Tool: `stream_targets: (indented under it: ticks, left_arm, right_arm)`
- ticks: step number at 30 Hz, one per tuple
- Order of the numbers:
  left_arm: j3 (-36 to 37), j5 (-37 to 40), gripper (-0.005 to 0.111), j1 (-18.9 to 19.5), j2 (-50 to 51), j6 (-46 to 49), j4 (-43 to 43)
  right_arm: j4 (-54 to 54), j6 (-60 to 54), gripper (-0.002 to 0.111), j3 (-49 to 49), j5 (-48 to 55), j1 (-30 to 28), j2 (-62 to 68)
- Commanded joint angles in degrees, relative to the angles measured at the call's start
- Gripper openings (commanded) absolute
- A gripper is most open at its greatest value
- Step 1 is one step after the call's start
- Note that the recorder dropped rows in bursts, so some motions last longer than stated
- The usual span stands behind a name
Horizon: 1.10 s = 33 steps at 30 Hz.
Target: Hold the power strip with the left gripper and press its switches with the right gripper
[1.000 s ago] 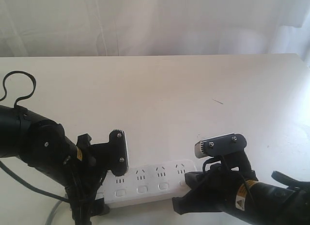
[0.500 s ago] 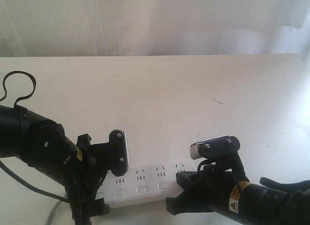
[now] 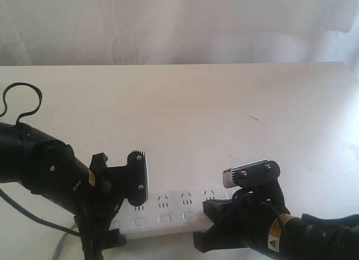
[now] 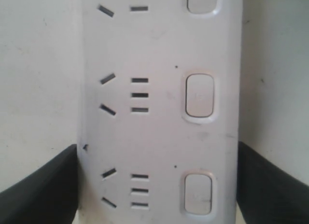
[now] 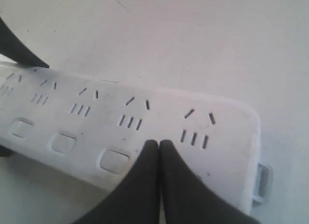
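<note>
The white power strip [image 3: 168,211] lies along the near edge of the table. My left gripper [image 3: 124,209] is clamped across its left part, with black fingers [image 4: 38,185] pressed against both long sides of the power strip [image 4: 159,113]. A row of switches [image 3: 164,218] runs along its near side, and two full ones [image 4: 199,96] show in the left wrist view. My right gripper [image 3: 208,207] is shut and empty. Its tips [image 5: 158,146] rest over the right end of the power strip [image 5: 145,118], beside the fourth switch [image 5: 114,160]. The fifth switch is hidden under them.
The white table [image 3: 196,103] stretches back to a pale curtain. A grey cord [image 3: 61,247] leaves the strip's left end. A black cable loop [image 3: 22,97] rises from the left arm. A small bracket [image 5: 262,178] sticks out at the strip's right end.
My right gripper has moved left and down, further over the strip's right end, and now covers more of it. The left gripper and the strip have stayed in place.
</note>
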Motion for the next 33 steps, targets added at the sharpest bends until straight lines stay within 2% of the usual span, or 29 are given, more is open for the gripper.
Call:
stream_targets:
  ticks: [1, 8, 16, 24, 28, 30, 31, 33]
  left_arm:
    - [2.4, 0.8, 0.000, -0.2, 2.7, 7.1, 6.6]
    - [2.4, 0.4, 0.000, -0.2, 2.7, 8.2, 6.6]
    - [2.4, -2.9, 0.000, -0.2, 2.7, 8.4, 6.6]
    - [2.4, -4.8, 0.000, -0.2, 2.7, 8.3, 6.6]
    - [2.4, -6.6, 0.000, -0.2, 2.7, 7.1, 4.2]
    - [2.4, -7.0, 0.008, -0.2, 2.7, 4.9, 4.2]
    - [2.4, -7.0, 0.016, -0.2, 2.7, 4.2, 4.2]
    - [2.4, -6.2, 0.041, -0.2, 2.7, 3.0, 4.2]
  right_arm:
    - [-3.6, -4.3, 0.000, 0.5, -3.5, -0.1, -3.4]
    - [-4.1, -13.2, 0.000, 0.5, -12.9, -0.1, -16.6]
    - [-3.2, -30.7, 0.000, 0.4, -13.5, -0.1, -31.9]
    - [16.0, -37.8, 0.000, 0.4, -10.8, -0.1, -44.0]
    - [17.9, -41.7, 0.000, 0.4, -7.4, -0.1, -47.8]
    - [17.9, -41.7, 0.000, 0.4, -5.4, -0.1, -49.2]
    - [17.9, -41.7, 0.000, 0.4, -4.6, -0.1, -49.4]
    - [18.1, -41.7, 0.000, 0.4, -3.2, -0.1, -49.7]
